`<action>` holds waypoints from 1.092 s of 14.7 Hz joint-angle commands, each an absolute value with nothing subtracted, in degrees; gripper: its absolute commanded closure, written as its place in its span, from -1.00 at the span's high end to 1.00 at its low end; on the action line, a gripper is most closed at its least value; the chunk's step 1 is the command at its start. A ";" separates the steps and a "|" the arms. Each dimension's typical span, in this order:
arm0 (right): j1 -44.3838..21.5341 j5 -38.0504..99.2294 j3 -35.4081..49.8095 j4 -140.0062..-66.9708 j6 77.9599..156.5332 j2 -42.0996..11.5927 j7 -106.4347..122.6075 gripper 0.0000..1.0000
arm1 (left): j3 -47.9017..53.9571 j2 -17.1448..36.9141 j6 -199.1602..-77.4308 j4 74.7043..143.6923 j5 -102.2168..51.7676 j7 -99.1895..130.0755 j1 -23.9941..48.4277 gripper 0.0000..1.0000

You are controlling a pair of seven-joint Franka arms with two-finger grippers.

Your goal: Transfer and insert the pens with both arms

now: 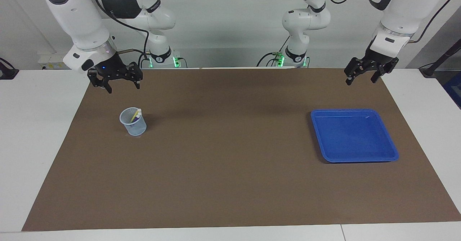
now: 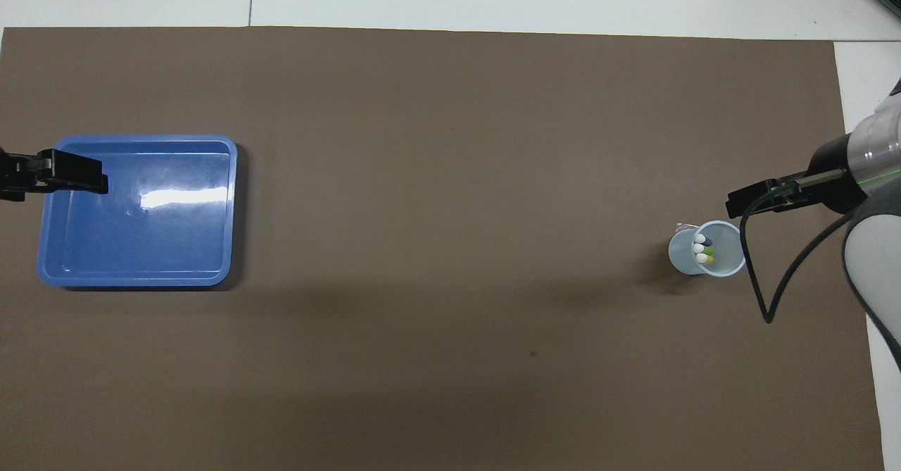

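Observation:
The three pens (image 1: pixel 136 114) stand together in a small pale mesh cup (image 1: pixel 133 125) on the brown mat toward the right arm's end of the table. In the overhead view the purple, green and yellow pens (image 2: pixel 704 249) show their whitish caps inside the cup (image 2: pixel 681 254). My right gripper (image 1: pixel 123 86) is open and holds nothing, raised over the mat beside the cup; it also shows in the overhead view (image 2: pixel 733 203). My left gripper (image 1: pixel 361 80) is open and holds nothing, raised over the blue tray (image 1: pixel 390 151); in the overhead view (image 2: pixel 98 179) it overlaps the tray's edge.
The blue tray (image 2: pixel 232 210) lies on the mat (image 1: pixel 230 169) toward the left arm's end. The lower parts of my own two white arms, with green lights (image 1: pixel 295 57), stand at the robots' edge of the table. White table surface (image 1: pixel 36 125) surrounds the mat.

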State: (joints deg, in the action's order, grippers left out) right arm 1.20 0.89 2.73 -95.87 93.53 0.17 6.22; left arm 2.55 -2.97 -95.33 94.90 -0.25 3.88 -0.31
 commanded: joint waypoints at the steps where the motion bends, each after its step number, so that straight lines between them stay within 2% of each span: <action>1: 1.85 2.28 1.50 -96.33 95.09 0.88 5.10 1.00 | 2.90 -4.48 -96.59 96.68 -1.05 2.90 -1.05 1.00; 6: 1.93 3.43 -1.22 -94.39 95.01 1.14 5.18 1.00 | 2.90 -4.48 -96.77 96.68 -1.05 2.90 -1.05 1.00; 16: 1.93 1.94 -1.41 -94.31 94.31 2.28 5.62 1.00 | 2.90 -4.48 -96.94 96.68 -1.05 2.90 -1.05 1.00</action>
State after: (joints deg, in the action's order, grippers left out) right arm 1.37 1.95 -1.70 -94.37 95.25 1.31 6.00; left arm 2.55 -2.97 -95.75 94.90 -0.25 3.88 -0.31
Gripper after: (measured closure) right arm 0.000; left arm 0.000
